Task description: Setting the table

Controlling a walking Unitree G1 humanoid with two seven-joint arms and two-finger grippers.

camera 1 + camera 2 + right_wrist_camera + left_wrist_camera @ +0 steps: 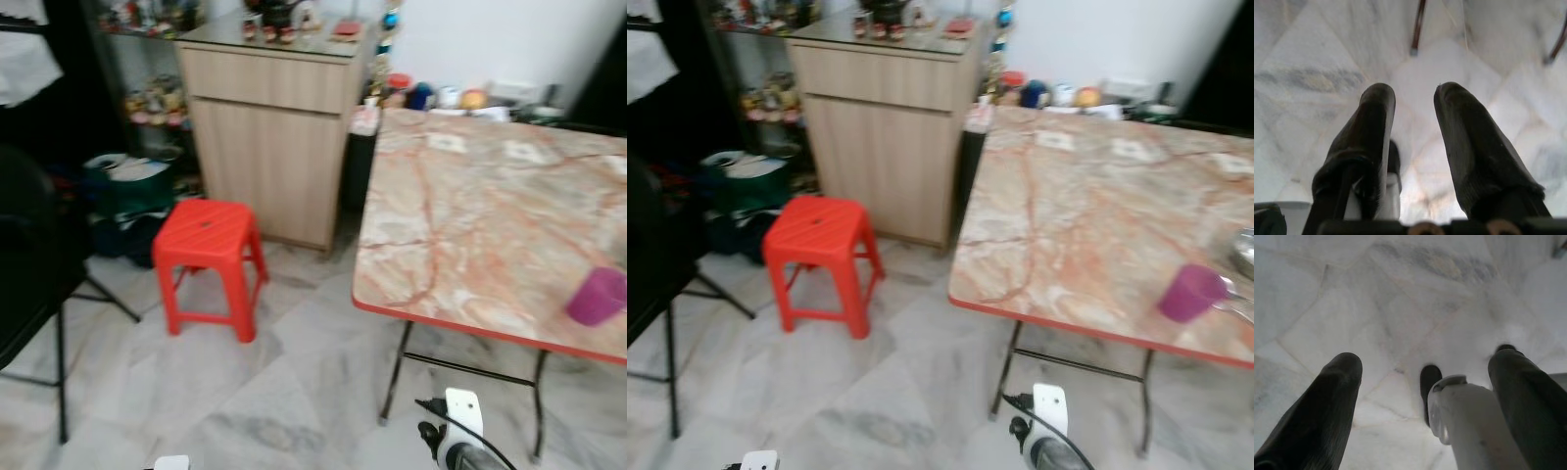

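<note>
Purple plastic cup [1190, 292] sits near front edge of marble-pattern folding table [460, 215], toward its right corner. Left gripper [1422, 382] and right gripper [1413, 117] hang spread, empty, over floor. Risk: careless reach knocks cup off edge.

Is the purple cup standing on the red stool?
No, the purple cup stands on the marble-patterned table near its front edge, while the red stool on the floor carries nothing.

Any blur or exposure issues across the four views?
Both eye views: soft motion blur, purple plastic cup and marble-patterned table edges smeared, white wall washed out. Left wrist view: grey marble floor dim, fairly clear. Right wrist view: floor soft, black fingers clearer.
</note>
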